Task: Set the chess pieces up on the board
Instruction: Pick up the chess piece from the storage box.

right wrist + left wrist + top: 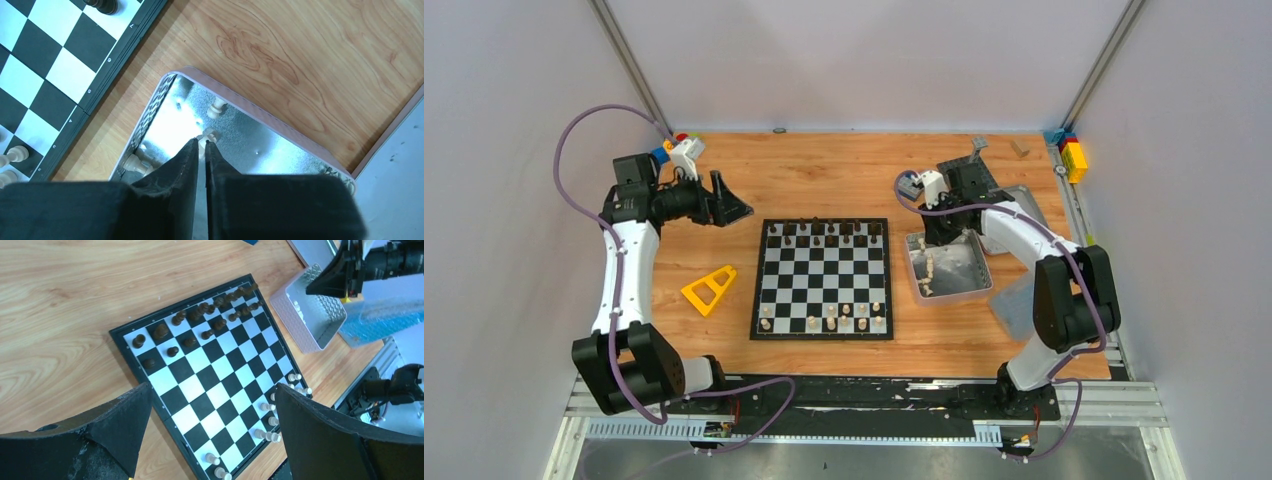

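Pickup was judged underway: right claw (202, 142) was opening over a pale chess piece (210, 134) inside the tin (260, 120); lifting to the board (45, 70) was called for.

- Table (824, 170): pale wood grain, smooth, slight sheen.
- Board (200, 385): smooth black and white checks, slight gloss.
- Tin (260, 145): pale pinkish sides, mirror-like floor, dimpled wall.
- Pale piece (209, 134): turned wood, matt.
- Dark pieces (139, 340): turned, faintly glossy.
- Right pincer (201, 144), left pincer (212, 390): matt black, grainy, rough along the edges.
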Robot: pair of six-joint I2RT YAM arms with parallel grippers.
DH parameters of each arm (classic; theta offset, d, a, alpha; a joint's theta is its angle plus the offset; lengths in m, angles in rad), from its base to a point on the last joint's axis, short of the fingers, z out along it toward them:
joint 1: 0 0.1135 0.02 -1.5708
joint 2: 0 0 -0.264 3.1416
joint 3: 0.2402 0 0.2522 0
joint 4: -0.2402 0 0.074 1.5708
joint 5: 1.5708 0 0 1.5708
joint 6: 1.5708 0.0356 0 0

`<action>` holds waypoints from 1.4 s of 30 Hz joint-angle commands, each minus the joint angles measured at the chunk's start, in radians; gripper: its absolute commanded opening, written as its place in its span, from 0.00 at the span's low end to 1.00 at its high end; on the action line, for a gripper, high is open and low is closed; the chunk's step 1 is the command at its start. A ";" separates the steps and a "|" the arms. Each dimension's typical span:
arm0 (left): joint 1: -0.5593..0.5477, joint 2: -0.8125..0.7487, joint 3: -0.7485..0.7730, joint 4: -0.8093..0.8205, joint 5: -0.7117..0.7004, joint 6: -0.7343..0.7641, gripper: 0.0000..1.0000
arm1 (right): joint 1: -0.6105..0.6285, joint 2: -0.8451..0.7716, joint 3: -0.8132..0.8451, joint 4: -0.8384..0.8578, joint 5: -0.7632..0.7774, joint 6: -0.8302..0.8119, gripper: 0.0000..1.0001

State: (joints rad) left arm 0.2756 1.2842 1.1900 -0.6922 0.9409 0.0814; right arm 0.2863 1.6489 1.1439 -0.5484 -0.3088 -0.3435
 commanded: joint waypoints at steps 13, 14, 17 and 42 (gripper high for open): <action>-0.052 -0.037 -0.050 0.095 0.001 -0.003 0.99 | -0.004 -0.016 -0.049 0.034 0.071 0.071 0.35; -0.053 -0.036 -0.054 0.102 0.001 -0.007 0.99 | -0.003 -0.019 -0.058 0.027 0.072 0.075 0.36; -0.053 -0.027 -0.055 0.105 0.000 -0.010 0.99 | -0.003 -0.021 -0.082 0.006 0.066 0.095 0.42; -0.053 -0.035 -0.065 0.103 -0.011 -0.008 1.00 | 0.018 0.060 -0.088 -0.051 0.054 0.109 0.21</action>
State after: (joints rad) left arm 0.2283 1.2823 1.1236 -0.6163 0.9249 0.0734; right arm 0.3008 1.7081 1.0351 -0.6025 -0.2710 -0.2363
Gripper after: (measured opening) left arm 0.997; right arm 0.239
